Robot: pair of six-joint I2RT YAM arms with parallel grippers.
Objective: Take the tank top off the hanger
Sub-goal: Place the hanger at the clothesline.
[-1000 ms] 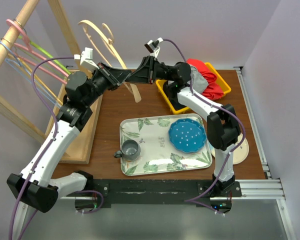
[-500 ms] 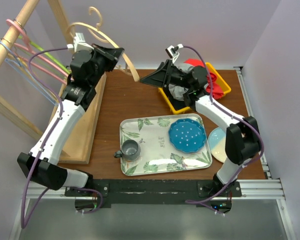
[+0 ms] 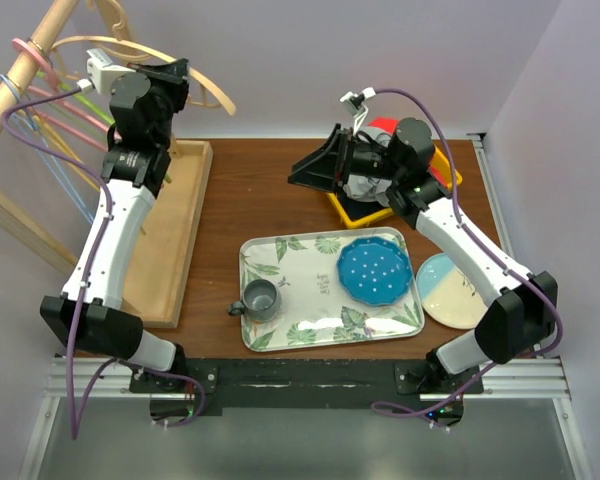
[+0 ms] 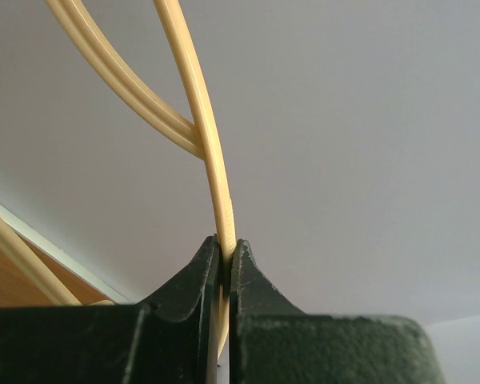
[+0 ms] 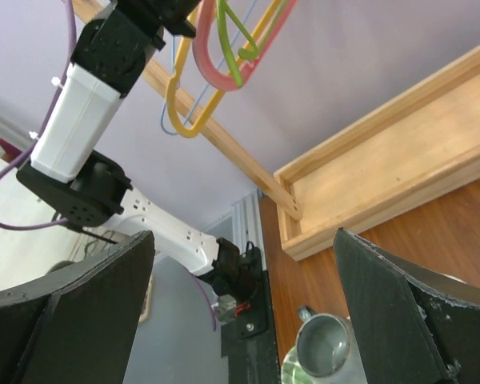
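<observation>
A bare pale wooden hanger point(image 3: 212, 90) is raised at the top left, close to the rack's rail. My left gripper point(image 3: 173, 75) is shut on its thin arm. The left wrist view shows the hanger point(image 4: 216, 184) pinched between the tips of that gripper point(image 4: 226, 248). A crumpled grey garment point(image 3: 363, 187), apparently the tank top, lies in the yellow bin point(image 3: 355, 212), partly hidden by my right arm. My right gripper point(image 3: 307, 170) hovers over the table left of the bin. Seen from the right wrist, this gripper point(image 5: 244, 236) is wide open and empty.
The wooden rack point(image 3: 20, 70) holds several coloured hangers point(image 3: 55, 100); its base tray point(image 3: 170, 230) lies on the left. A floral tray point(image 3: 310, 335) carries a grey mug point(image 3: 260, 297) and a blue plate point(image 3: 375, 270). A pale plate point(image 3: 450, 290) and red cloth point(image 3: 385, 128) are on the right.
My left arm swung the hanger up and left toward the rack rail. My right gripper opened wide and pulled back right, away from the hanger.
</observation>
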